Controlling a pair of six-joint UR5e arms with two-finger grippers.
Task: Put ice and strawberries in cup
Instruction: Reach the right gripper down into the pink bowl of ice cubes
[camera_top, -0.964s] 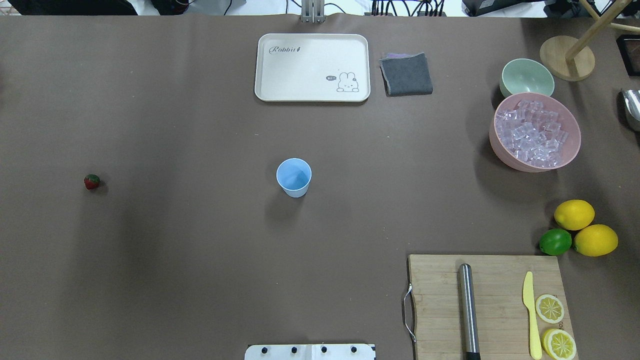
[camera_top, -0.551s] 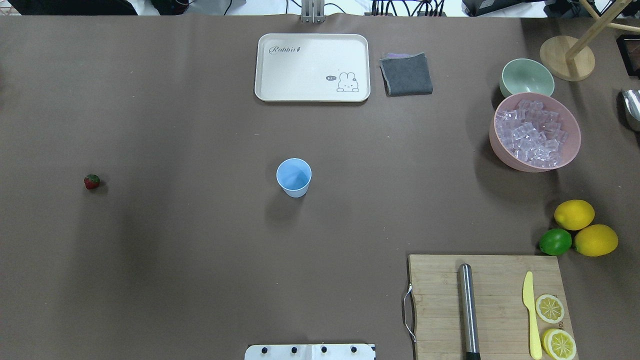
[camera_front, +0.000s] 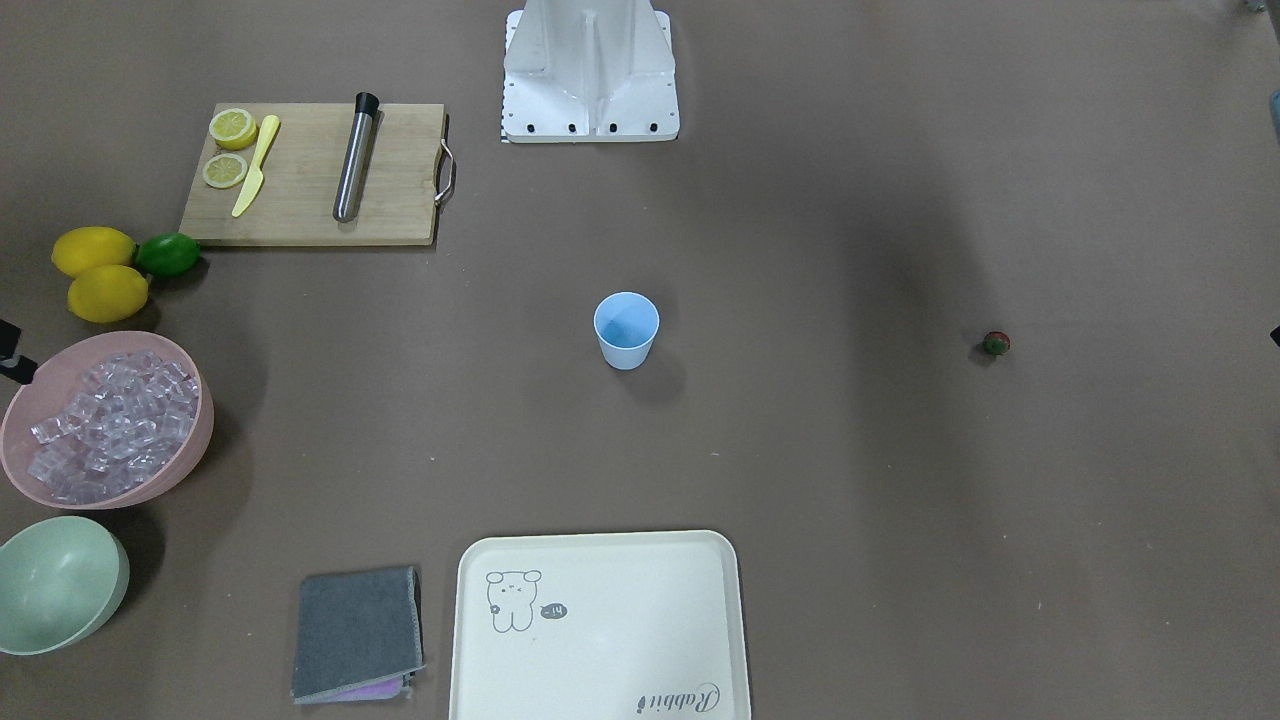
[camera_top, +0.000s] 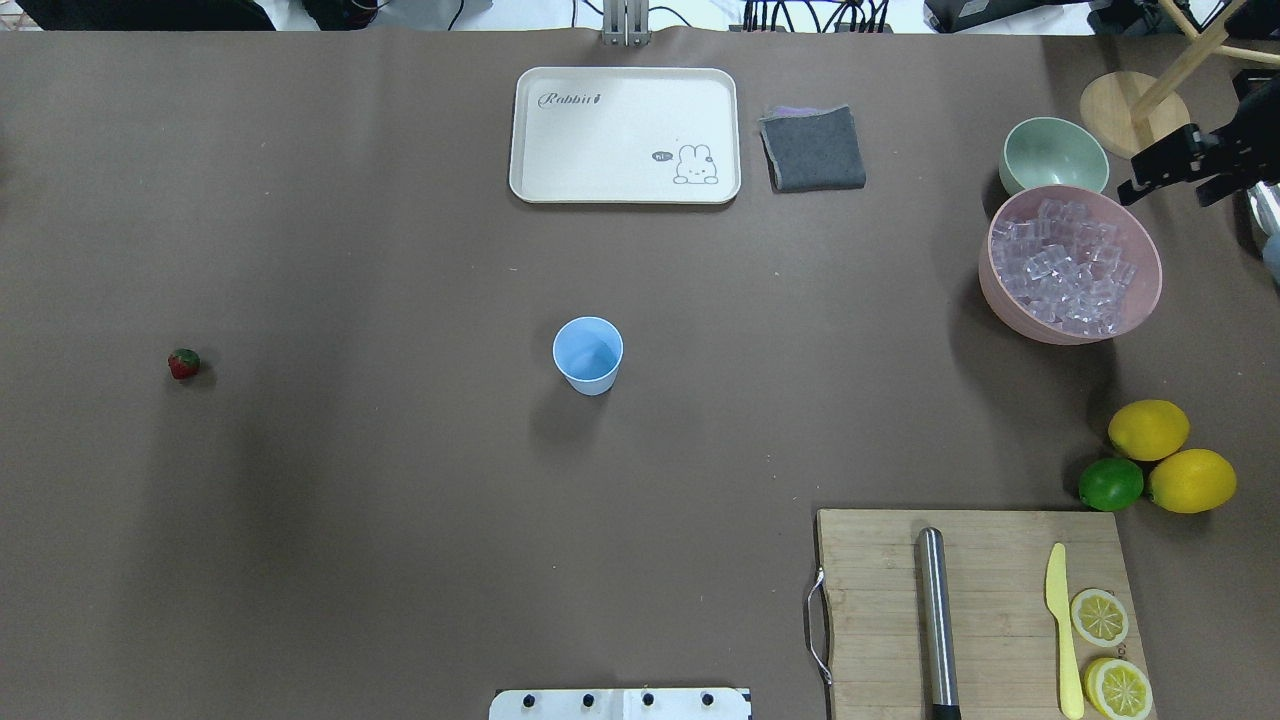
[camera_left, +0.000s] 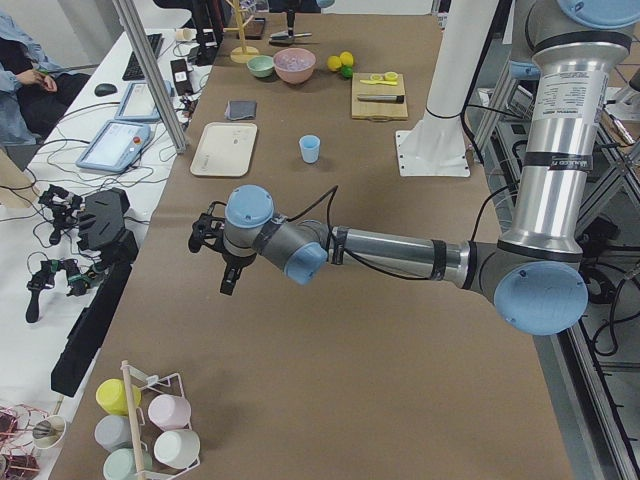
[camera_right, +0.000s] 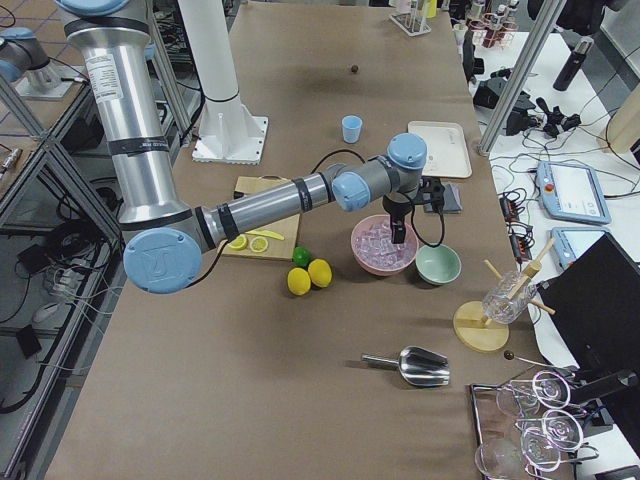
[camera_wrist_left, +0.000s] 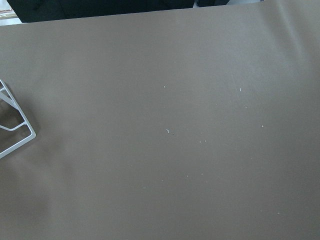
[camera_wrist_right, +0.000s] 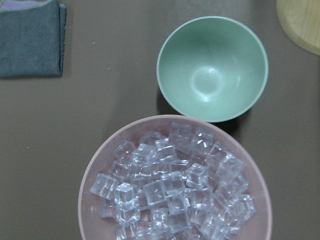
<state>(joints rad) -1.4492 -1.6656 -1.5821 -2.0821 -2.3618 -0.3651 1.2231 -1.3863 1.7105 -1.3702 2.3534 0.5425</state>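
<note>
A matte brown table (camera_top: 400, 520) in a cluttered lab carries a smooth, tapered light blue cup (camera_top: 588, 355), upright at its middle. The tiny red strawberry (camera_top: 183, 363) lies far left. Glassy ice (camera_top: 1068, 265) fills a pink bowl (camera_top: 1003, 300) far right. The right gripper (camera_top: 1195, 168) hangs near the bowl, jaws apart and empty. The left gripper (camera_left: 213, 245) holds its jaws wide open.

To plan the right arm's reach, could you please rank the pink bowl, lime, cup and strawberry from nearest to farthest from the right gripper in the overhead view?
From the right gripper:
1. Pink bowl, beside it at the far right.
2. Lime, right side, closer to the robot.
3. Cup, table centre.
4. Strawberry, far left.
</note>
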